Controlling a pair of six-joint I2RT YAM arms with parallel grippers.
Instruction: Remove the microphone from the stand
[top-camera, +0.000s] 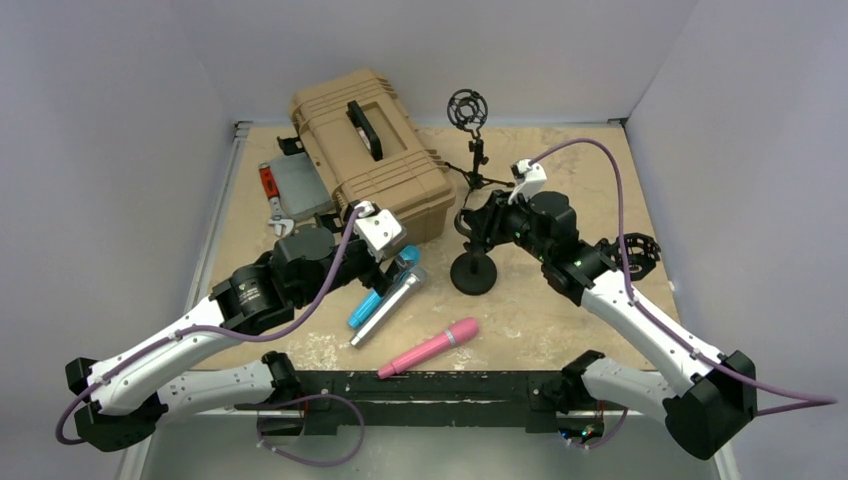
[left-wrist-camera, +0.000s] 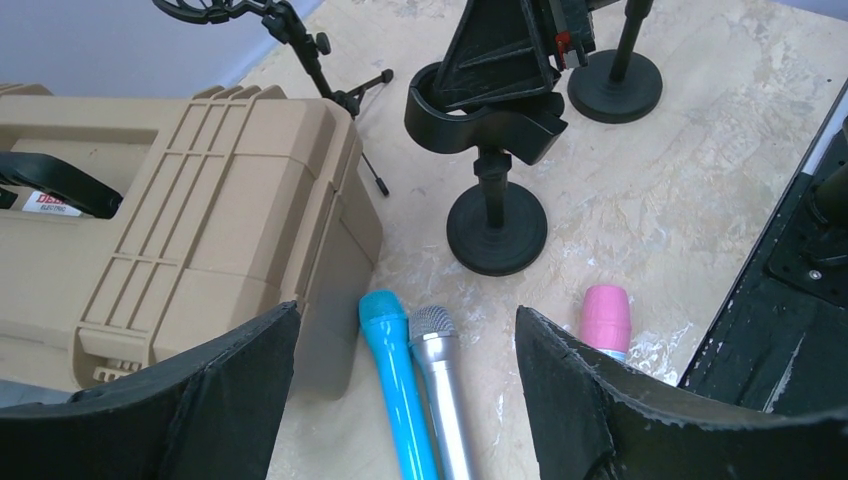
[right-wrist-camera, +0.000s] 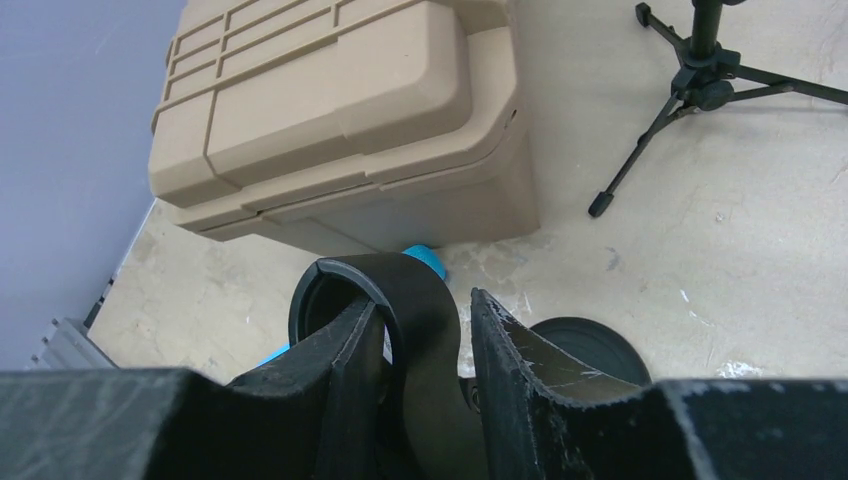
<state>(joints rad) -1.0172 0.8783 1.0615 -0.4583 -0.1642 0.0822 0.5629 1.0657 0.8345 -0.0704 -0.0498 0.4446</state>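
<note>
A black stand (top-camera: 472, 270) on a round base (left-wrist-camera: 497, 230) stands mid-table. Its clip (right-wrist-camera: 420, 300) is an empty ring. My right gripper (right-wrist-camera: 428, 300) is opening on that clip, one finger inside the ring and the other against its outer wall; the top view has this gripper (top-camera: 478, 222) just above the stand. Three microphones lie on the table: blue (left-wrist-camera: 395, 370), silver (left-wrist-camera: 445, 390) beside it, and pink (top-camera: 430, 347) nearer the front. My left gripper (left-wrist-camera: 405, 330) hangs open over the heads of the blue and silver ones, holding nothing.
A tan hard case (top-camera: 370, 150) sits at the back left, close to my left gripper. A tripod stand with a shock mount (top-camera: 470, 130) stands behind. Another round-base stand (left-wrist-camera: 615, 85) is on the right. A grey tray (top-camera: 290, 185) lies left of the case.
</note>
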